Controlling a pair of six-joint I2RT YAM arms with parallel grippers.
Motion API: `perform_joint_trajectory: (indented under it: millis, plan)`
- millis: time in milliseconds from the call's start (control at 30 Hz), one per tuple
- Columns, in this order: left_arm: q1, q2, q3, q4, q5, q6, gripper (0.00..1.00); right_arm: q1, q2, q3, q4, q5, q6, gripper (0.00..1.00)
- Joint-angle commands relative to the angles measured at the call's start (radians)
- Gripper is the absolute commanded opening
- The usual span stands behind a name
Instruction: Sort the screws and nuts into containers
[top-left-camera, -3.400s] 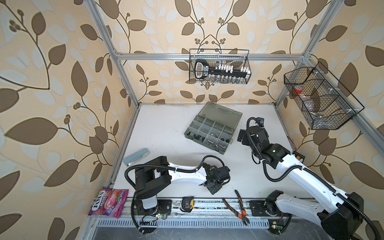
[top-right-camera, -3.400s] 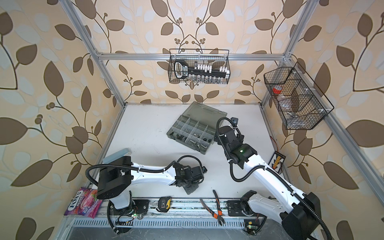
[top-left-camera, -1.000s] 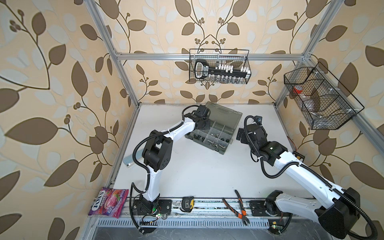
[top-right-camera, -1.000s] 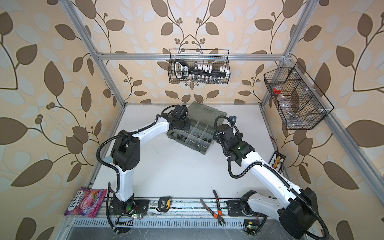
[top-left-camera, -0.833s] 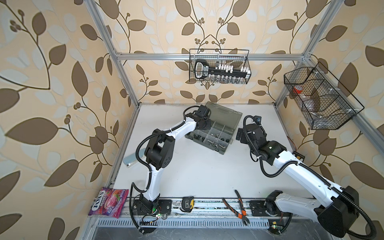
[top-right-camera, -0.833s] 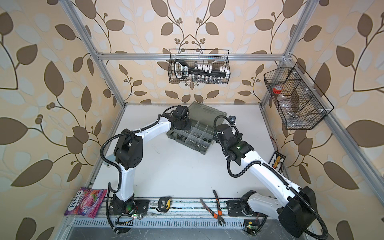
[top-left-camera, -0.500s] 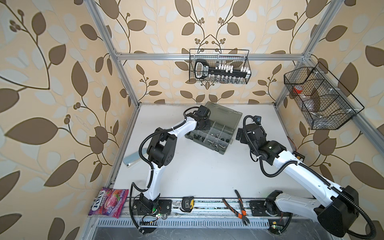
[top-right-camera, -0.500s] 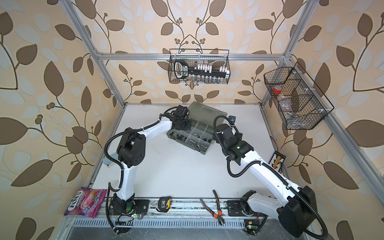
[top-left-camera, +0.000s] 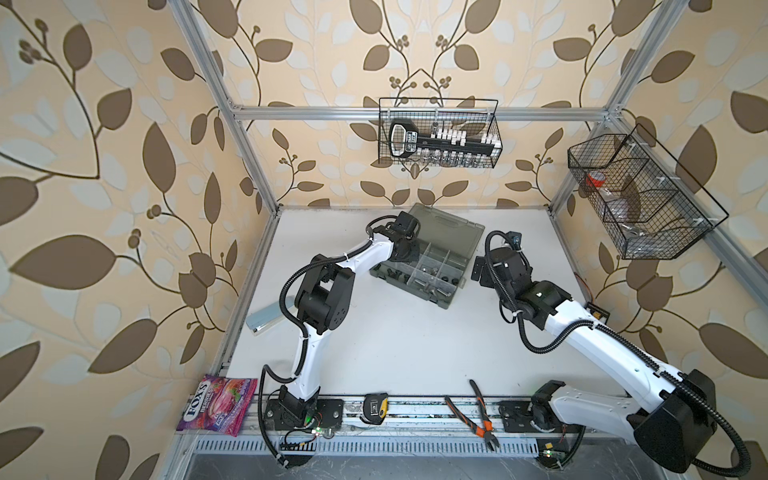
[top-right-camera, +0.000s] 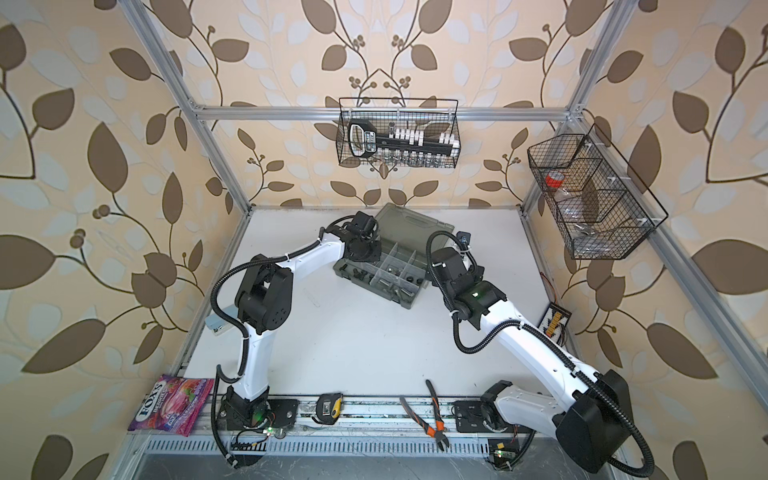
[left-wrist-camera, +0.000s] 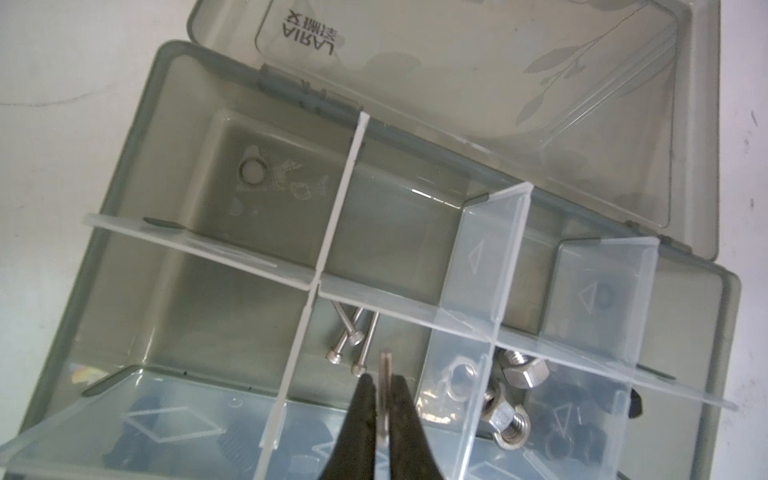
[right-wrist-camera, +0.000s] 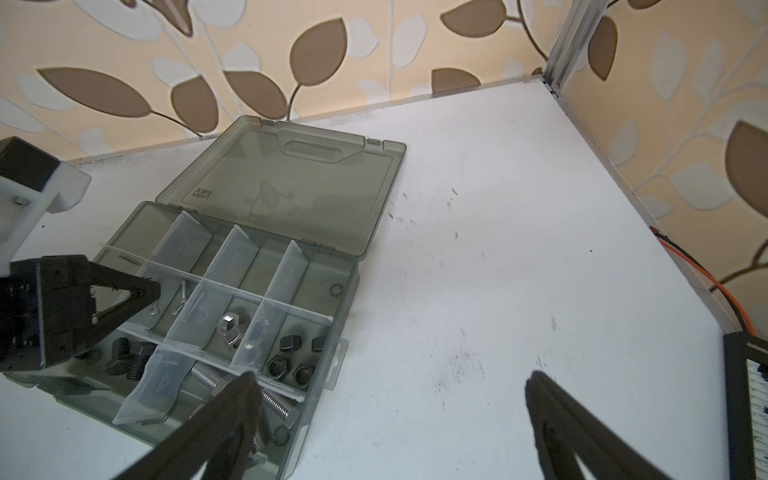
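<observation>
As left gripper (left-wrist-camera: 383, 376) pinches thin screw, (over screws (left-wrist-camera: 353, 347))

We get bright, diffuse light in both top views: the white desk (top-left-camera: 395, 353) around the organiser box (top-left-camera: 451, 226) looks nearly washed out, with only faint shadows beside the box. In the right wrist view the desk beside the box takes a cool bluish cast. In the left wrist view the box's lid (left-wrist-camera: 498, 83) mirrors pale leaves, and the left end effector (left-wrist-camera: 384, 380) over the box is blurred.
</observation>
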Motion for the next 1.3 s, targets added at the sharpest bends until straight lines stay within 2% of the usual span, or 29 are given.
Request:
perform_joint_trajectory:
  millis: [0,267,433,733,867,1067,1267]
  plan:
    - [0.012,-0.006,0.042,-0.010,0.001,0.000,0.17,-0.002,-0.008,0.038,-0.009,-0.001,0.000,1.00]
    - [0.013,-0.042,0.040,-0.027,-0.012,0.001,0.21,-0.002,-0.022,0.036,-0.010,-0.004,0.001,1.00]
    - [0.012,-0.132,0.010,-0.016,-0.029,-0.004,0.36,-0.003,-0.027,0.036,-0.010,-0.002,0.001,1.00]
    - [0.012,-0.358,-0.111,0.023,-0.065,-0.003,0.72,-0.005,-0.026,0.034,-0.010,-0.009,0.020,1.00]
    - [0.012,-0.473,-0.202,0.042,-0.102,-0.011,0.97,-0.007,-0.032,0.030,-0.014,-0.002,0.025,1.00]
    - [0.013,-0.676,-0.383,0.067,-0.232,-0.026,0.99,-0.011,-0.057,0.012,-0.020,0.009,0.057,1.00]
    - [0.013,-0.943,-0.592,0.088,-0.427,-0.041,0.99,-0.019,-0.089,-0.023,-0.017,0.034,0.091,1.00]
